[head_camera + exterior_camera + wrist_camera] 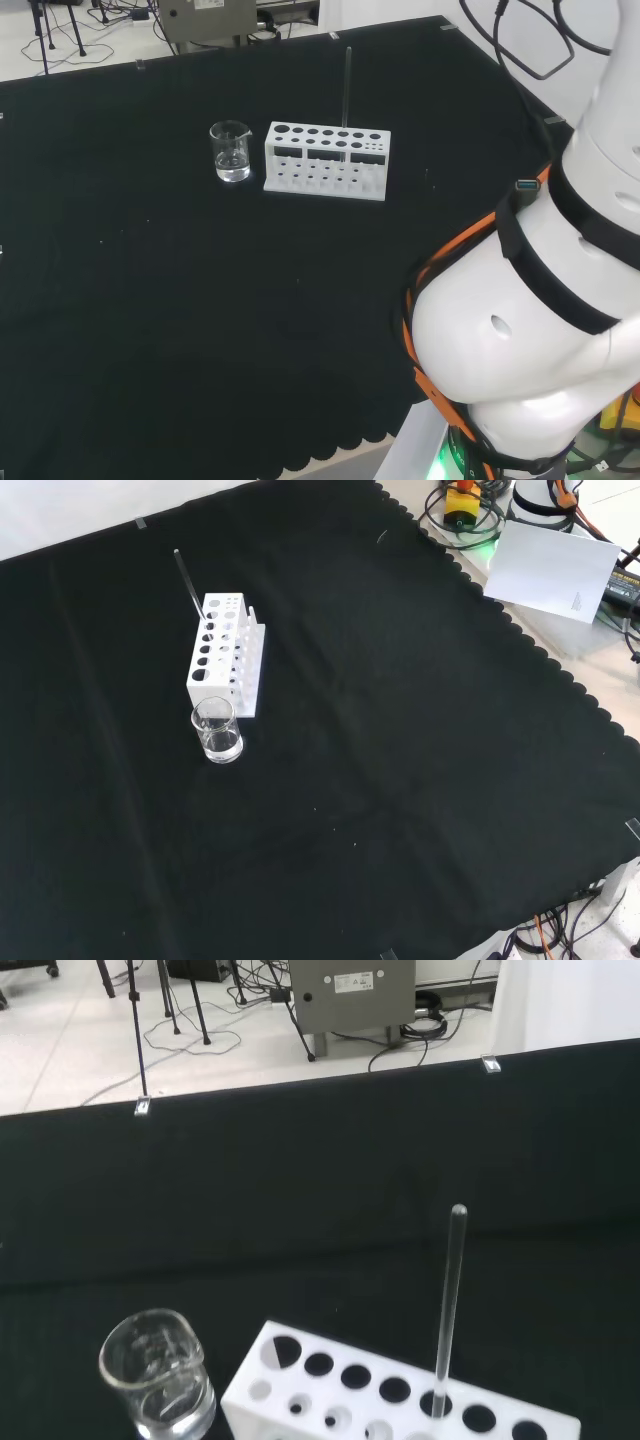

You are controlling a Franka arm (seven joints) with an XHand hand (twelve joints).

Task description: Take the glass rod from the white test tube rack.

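Note:
A white test tube rack (327,160) stands on the black cloth, and a thin glass rod (346,92) rises upright from one of its back holes. In the front view the rack (222,652) sits at the upper left with the rod (187,581) leaning out of its far end. The wrist view looks down at the rack (400,1395) from close by, with the rod (449,1305) standing in a hole of its top row. I cannot see the hand's fingers in any frame.
A small clear glass beaker (231,151) stands just left of the rack in the head view, nearer the camera than the rack in the front view (217,730), and close beside it in the wrist view (158,1377). The arm's white links (540,330) fill the head view's right.

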